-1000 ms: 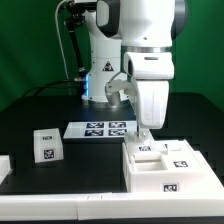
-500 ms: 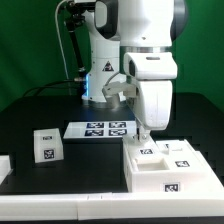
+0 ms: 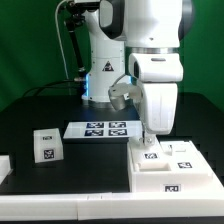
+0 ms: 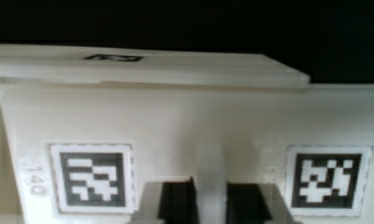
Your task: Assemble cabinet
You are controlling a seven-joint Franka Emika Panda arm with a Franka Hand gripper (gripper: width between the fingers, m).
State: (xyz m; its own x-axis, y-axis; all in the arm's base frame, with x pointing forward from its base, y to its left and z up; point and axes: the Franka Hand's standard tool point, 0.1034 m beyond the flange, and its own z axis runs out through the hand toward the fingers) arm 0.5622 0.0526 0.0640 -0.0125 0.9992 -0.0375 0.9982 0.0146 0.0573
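The cabinet (image 3: 172, 172) is a white boxy body with inner compartments and marker tags, lying on the black table at the exterior view's right. My gripper (image 3: 149, 141) reaches straight down onto its far left part. In the wrist view the cabinet (image 4: 166, 110) fills the picture with three tags on it. My gripper (image 4: 209, 202) has its dark fingers (image 4: 173, 206) standing close on either side of a thin white upright handle of the cabinet's door, shut on it. The fingertips show near the picture's bottom edge.
The marker board (image 3: 105, 128) lies flat behind the cabinet, near the middle. A small white tagged block (image 3: 45, 145) stands at the exterior view's left. Another white piece (image 3: 4, 166) shows at the left edge. The arm's base (image 3: 95, 80) stands at the back.
My gripper and the cabinet have moved together a little toward the exterior view's right. The small block and the marker board have not moved.
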